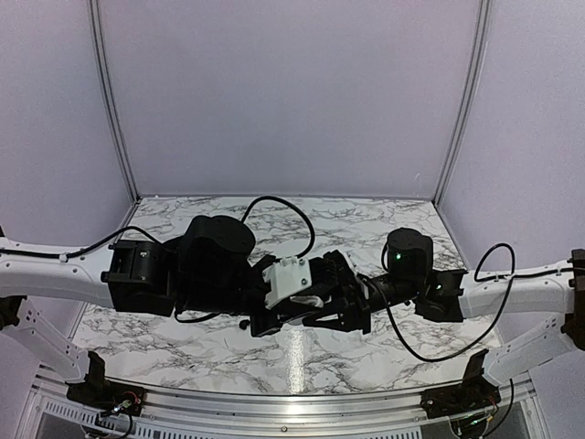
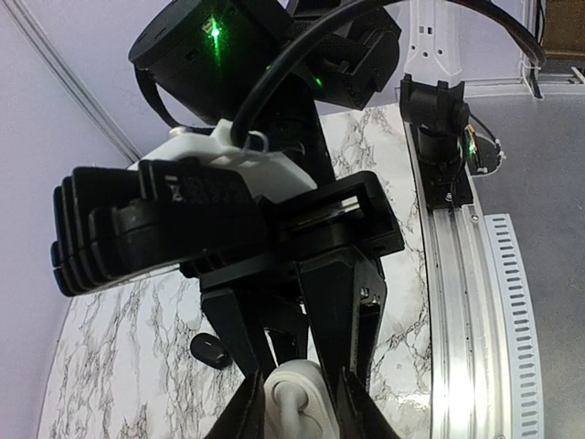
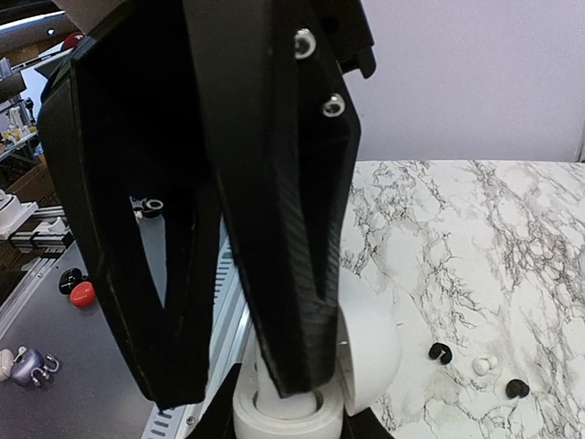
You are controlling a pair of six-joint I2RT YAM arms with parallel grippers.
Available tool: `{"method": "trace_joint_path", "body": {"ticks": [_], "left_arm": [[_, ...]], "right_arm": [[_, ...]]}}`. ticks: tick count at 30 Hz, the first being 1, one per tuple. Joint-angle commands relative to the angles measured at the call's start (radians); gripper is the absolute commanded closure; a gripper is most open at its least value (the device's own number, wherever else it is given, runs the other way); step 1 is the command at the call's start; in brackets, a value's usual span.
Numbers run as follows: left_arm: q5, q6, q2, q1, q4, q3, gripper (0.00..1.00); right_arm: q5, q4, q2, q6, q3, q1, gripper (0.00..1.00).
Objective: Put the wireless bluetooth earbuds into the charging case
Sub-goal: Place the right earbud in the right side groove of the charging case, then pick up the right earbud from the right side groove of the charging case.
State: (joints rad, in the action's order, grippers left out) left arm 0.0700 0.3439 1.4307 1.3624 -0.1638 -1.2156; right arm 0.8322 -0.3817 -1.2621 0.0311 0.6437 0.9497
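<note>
One white charging case [image 3: 370,357], lid open, sits clamped between right gripper [image 2: 297,416] fingers mid-table; contents hidden. Above it, left gripper fingers part-way apart, grasping nothing visible. Two black earbuds [image 3: 441,353] on marble table [image 3: 475,238] nearby.

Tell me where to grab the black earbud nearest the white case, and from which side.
Pinch the black earbud across its rounded body, coming straight down from above. It lies loose and low on the flat marble, so a sideways approach would likely just push it. Keep clear of the small white piece close beside it. The right gripper holds the white case.
</note>
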Motion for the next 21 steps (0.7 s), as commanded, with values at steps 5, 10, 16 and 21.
{"method": "trace_joint_path", "body": {"ticks": [5,10,16,21], "left_arm": [[-0.032,-0.033,-0.083,0.008,-0.021,-0.014,0.68],[-0.014,-0.058,-0.135,0.007,-0.017,0.023,0.72],[0.004,-0.082,-0.159,0.006,-0.022,0.052,0.86],[0.014,-0.095,-0.137,0.006,-0.036,0.056,0.87]], "right_arm": [[-0.002,-0.06,-0.014,-0.006,0.012,0.008,1.0],[-0.006,-0.058,-0.016,-0.006,0.016,0.008,1.0],[-0.024,-0.061,-0.014,-0.022,0.019,0.008,1.0],[-0.05,-0.056,-0.015,-0.026,0.022,0.008,1.0]]}}
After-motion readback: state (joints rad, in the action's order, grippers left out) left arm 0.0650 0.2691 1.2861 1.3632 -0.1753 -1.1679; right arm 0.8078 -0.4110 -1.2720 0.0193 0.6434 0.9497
